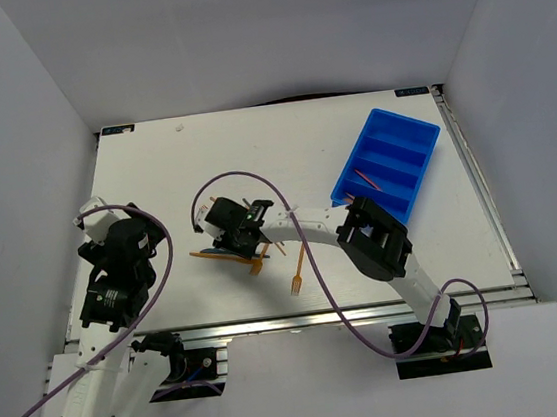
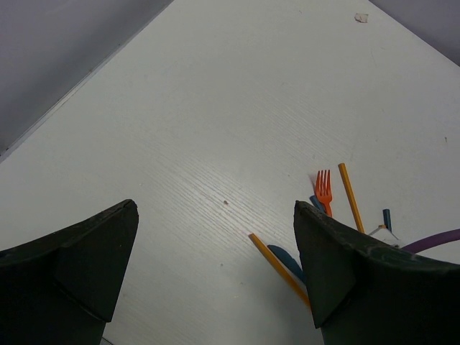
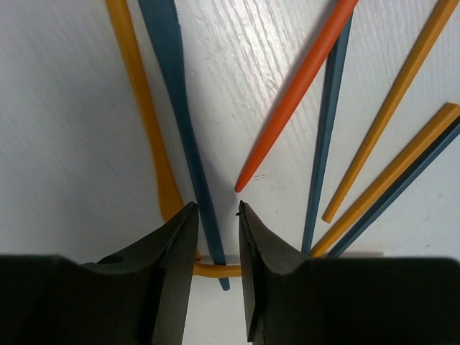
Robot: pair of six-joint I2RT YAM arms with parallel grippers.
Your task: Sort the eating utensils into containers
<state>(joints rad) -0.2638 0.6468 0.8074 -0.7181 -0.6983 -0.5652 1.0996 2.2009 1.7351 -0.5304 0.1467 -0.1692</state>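
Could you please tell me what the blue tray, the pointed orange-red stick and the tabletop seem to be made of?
Blue tray: probably moulded plastic; uniform saturated colour, thin dividers. Orange-red stick: likely plastic; smooth, evenly coloured, faint sheen. Tabletop: white with fine wood-like grain, perhaps laminate or painted wood; I cannot tell which.

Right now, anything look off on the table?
Utensils lie crossed in a heap under the right fingers; one orange fork lies apart toward the near edge. The blue tray sits askew to the table edges.
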